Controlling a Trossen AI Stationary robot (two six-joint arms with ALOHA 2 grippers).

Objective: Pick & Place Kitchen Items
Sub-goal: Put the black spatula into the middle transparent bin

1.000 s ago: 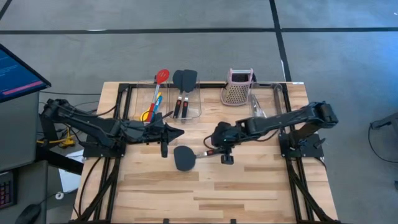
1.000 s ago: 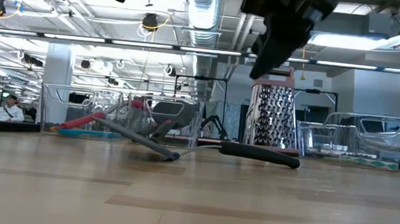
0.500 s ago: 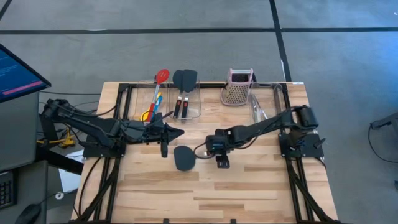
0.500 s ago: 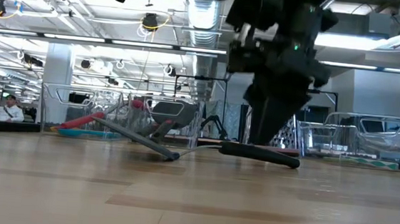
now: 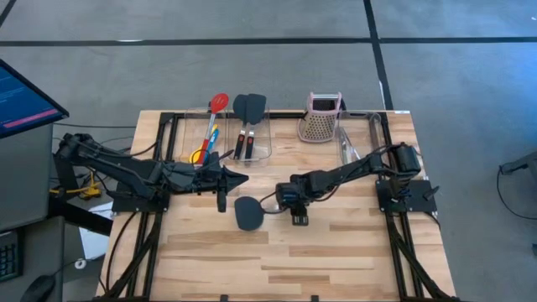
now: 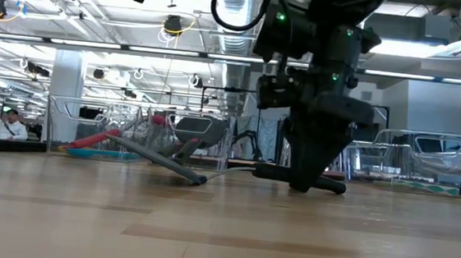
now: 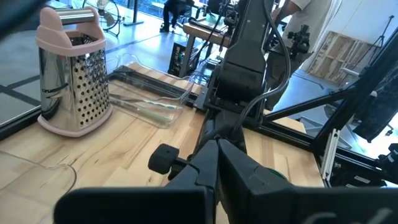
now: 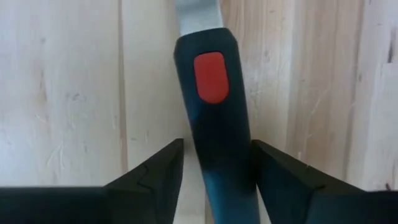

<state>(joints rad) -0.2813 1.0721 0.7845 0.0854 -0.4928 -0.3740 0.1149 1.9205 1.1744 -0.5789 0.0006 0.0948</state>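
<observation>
My right claw [image 8: 214, 163] sat frame centre, fingers apart, straddling smooth black spatula handle [image 8: 214, 124] with red oval inset, on pale wood-grain desk [image 8: 62, 93]; left claw [image 5: 237, 178] shut.

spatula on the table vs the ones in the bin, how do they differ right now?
The loose spatula lies on the bare table, head towards the left arm; the binned spatulas lie in a clear bin, heads towards the far edge. The right end effector straddles the loose one's handle; the binned ones are untouched. All are black with red-marked handles.

Pink-topped box grater [image 5: 321, 118] beside clear bins [image 5: 264, 138]
</observation>
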